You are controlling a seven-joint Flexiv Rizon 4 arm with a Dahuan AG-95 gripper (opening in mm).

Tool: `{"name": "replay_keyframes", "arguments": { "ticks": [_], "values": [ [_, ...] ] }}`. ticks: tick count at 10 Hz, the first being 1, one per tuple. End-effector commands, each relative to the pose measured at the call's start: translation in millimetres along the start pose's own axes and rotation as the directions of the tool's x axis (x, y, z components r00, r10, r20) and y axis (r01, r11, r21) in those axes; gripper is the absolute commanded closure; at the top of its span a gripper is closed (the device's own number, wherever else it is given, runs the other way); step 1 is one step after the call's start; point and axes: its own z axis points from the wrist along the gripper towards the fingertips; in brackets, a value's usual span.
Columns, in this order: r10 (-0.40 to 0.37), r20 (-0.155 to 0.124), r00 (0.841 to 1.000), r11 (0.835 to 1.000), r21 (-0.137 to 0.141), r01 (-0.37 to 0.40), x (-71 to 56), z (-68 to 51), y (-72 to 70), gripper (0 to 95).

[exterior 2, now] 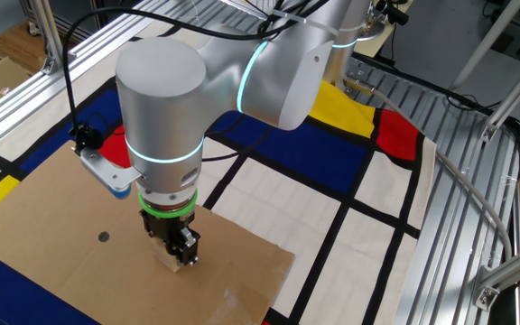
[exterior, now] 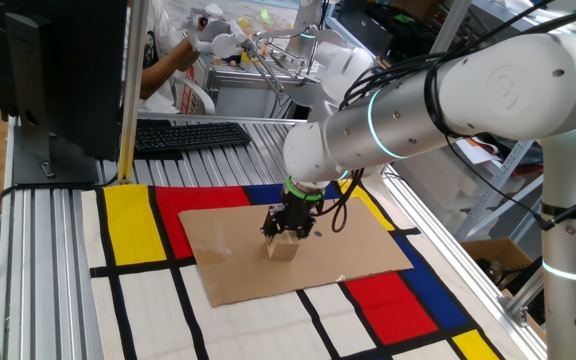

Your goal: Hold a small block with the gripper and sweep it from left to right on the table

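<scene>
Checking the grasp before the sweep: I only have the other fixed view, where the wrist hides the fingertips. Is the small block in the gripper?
Observer: Yes. In one fixed view the gripper is closed on the top of the small block.
Operator: Is the block lifted or down?
Observer: Down. Its base rests on the cardboard sheet, near the sheet's middle.
Operator: Anything further back that I cannot see?
Observer: A black keyboard lies on the table behind the mat, well away from the block.
</scene>
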Motion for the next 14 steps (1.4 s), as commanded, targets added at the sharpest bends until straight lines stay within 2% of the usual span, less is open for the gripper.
{"name": "replay_keyframes", "arguments": {
  "ticks": [1, 3, 4, 7, 8, 12, 14],
  "values": [
    [-0.003, 0.002, 1.000, 1.000, 0.012, 0.003, -0.5, 1.3, 0.4, 95.0],
    [0.007, -0.004, 1.000, 1.000, 0.006, -0.007, 0.2, 1.2, 1.1, 95.0],
    [0.002, 0.009, 1.000, 1.000, 0.014, -0.002, 0.6, 1.2, 1.5, 95.0],
    [0.006, -0.004, 1.000, 1.000, 0.011, -0.006, 0.5, 1.8, 1.6, 95.0],
    [0.007, 0.004, 1.000, 1.000, 0.005, -0.007, 0.5, 1.6, 1.6, 95.0],
    [0.009, -0.007, 1.000, 1.000, 0.018, -0.009, 0.6, 1.2, 1.5, 95.0],
    [0.008, 0.001, 1.000, 1.000, 0.009, -0.008, 0.6, 0.7, 1.3, 95.0]
  ]
}}
